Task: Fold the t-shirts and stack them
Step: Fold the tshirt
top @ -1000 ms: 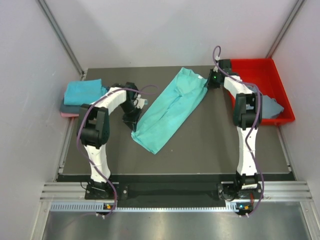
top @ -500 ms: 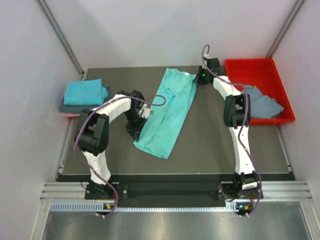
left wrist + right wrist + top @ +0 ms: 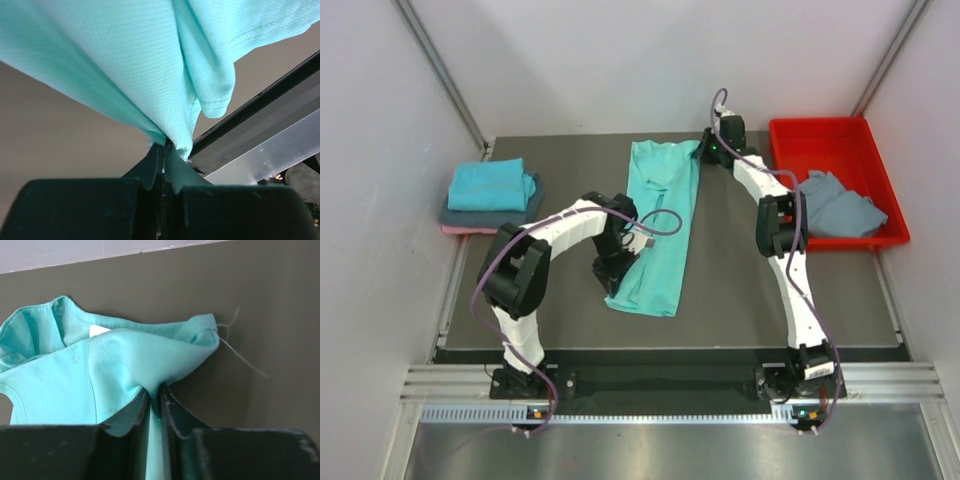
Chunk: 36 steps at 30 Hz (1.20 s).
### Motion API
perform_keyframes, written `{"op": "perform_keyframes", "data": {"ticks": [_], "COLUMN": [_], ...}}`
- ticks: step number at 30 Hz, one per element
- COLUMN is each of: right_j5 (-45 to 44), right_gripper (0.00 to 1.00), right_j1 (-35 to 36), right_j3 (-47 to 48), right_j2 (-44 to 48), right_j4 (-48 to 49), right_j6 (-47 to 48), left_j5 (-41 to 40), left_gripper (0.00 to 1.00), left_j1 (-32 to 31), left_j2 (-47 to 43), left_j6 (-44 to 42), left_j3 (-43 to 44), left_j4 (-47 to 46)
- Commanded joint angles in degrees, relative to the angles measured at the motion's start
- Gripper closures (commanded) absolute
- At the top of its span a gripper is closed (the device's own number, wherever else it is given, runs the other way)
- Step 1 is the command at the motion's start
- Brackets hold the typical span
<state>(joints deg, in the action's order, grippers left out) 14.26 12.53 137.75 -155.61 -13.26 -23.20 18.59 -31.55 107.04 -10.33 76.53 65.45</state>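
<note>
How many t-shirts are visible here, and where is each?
5. Mint shirt lies centrally; turquoise shirt, grey-blue shirt and pink shirt are stacked at left; a loose grey shirt lies in the red tray. Others may be hidden.

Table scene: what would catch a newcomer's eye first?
A teal shirt is stretched long down the middle of the table, pinched at its near end by the left gripper and at its far end by the right gripper. Next, the red tray at far right holding a crumpled grey shirt, and the folded stack at far left.
</note>
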Motion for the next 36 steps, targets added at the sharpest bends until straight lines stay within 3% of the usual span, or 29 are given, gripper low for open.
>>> {"op": "perform_keyframes", "data": {"ticks": [1, 3, 4, 6, 7, 10, 11, 14, 16, 18, 25, 30, 36], "right_j5": [1.1, 3.0, 3.7, 6.2, 7.3, 8.1, 8.0, 9.1, 11.6, 13.9, 23.2, 26.0, 28.9], "right_gripper": [0.84, 0.75, 0.60, 0.50, 0.39, 0.31, 0.30, 0.28, 0.28, 0.29, 0.32, 0.32, 0.35], "right_j1": [0.6, 0.2, 0.0, -0.7, -1.5, -3.4, -3.7, -5.1, -5.6, -5.4, -2.2, 3.0, 7.0], "right_j3": [3.5, 2.0, 0.7, -4.3, -6.3, -13.5, -16.3, -24.4, -33.9, -40.7, -74.8, -86.5, -95.4], "right_j2": [0.0, 1.7, 4.5, 8.1, 12.4, 21.0, 23.1, 32.2, 39.5, 43.9, 57.3, 62.3, 62.0], "right_j4": [6.0, 4.7, 4.2, 2.8, 1.8, -1.8, -3.3, -9.3, -11.8, -13.2, -7.4, -3.1, 4.8], "right_j6": [-1.2, -1.2, -1.2, -1.6, -1.8, -0.7, 0.0, 1.2, 0.4, -0.9, -11.8, -16.7, -22.1], "left_j5": [0.5, -1.3, -2.2, -3.6, -5.0, -7.9, -8.4, -8.0, -6.3, -3.0, 4.1, 13.2, 17.1], "left_gripper": [1.00, 1.00, 1.00, 1.00, 1.00, 0.91, 0.86, 0.52, 0.50, 0.41, 0.37, 0.37, 0.36], "left_j1": [-1.7, -1.7, -1.8, -1.7, -1.8, -1.3, -0.4, 3.6, 6.1, 10.3, 16.0, 17.0, 17.0], "left_j2": [0.2, 0.2, -0.2, -1.0, -1.5, -2.4, -2.5, -3.9, -5.1, -5.9, -6.4, -6.0, -5.1], "left_j6": [-0.1, 0.7, 1.0, 1.9, 2.2, 2.3, 2.2, 2.4, 2.8, 3.8, 9.9, 14.9, 16.7], "left_j3": [2.3, 3.1, 3.3, 3.9, 4.1, 5.8, 7.0, 8.5, 8.2, 7.6, 1.1, -5.6, -9.0], "left_j4": [1.6, 1.5, 1.3, 0.8, 0.7, 0.6, 0.8, 1.3, 1.1, 0.1, -2.6, -6.3, -9.2]}}
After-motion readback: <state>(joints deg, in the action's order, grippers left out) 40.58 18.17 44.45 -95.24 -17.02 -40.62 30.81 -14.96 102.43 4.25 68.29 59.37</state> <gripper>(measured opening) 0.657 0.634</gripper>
